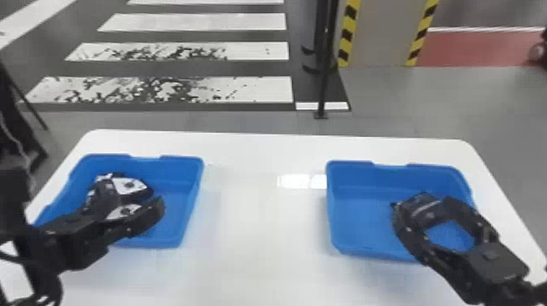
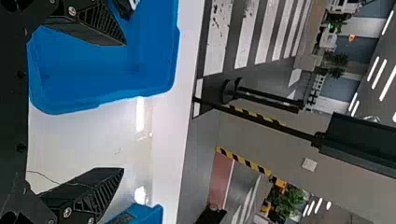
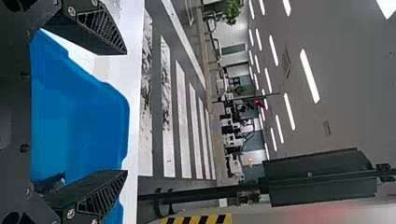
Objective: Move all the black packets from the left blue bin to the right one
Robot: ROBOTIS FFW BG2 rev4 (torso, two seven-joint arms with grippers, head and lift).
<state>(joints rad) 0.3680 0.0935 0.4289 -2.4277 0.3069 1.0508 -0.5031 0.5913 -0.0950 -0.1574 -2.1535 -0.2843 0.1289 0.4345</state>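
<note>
Black packets (image 1: 131,187) with white panels lie in the left blue bin (image 1: 183,173), left of its middle and toward its far left corner. The left gripper (image 2: 124,106) is over that bin, its fingers spread and nothing between them. The upper packet's long axis looks to run roughly along the bin's far edge. The coming grasp likely turns on one offset: the packets seem to lie below the fingers and to their left, so that arm, much the nearer, should shift left and descend. Across the table (image 1: 260,232), the right gripper (image 3: 127,112), also parted, is over the right bin (image 1: 354,203).
</note>
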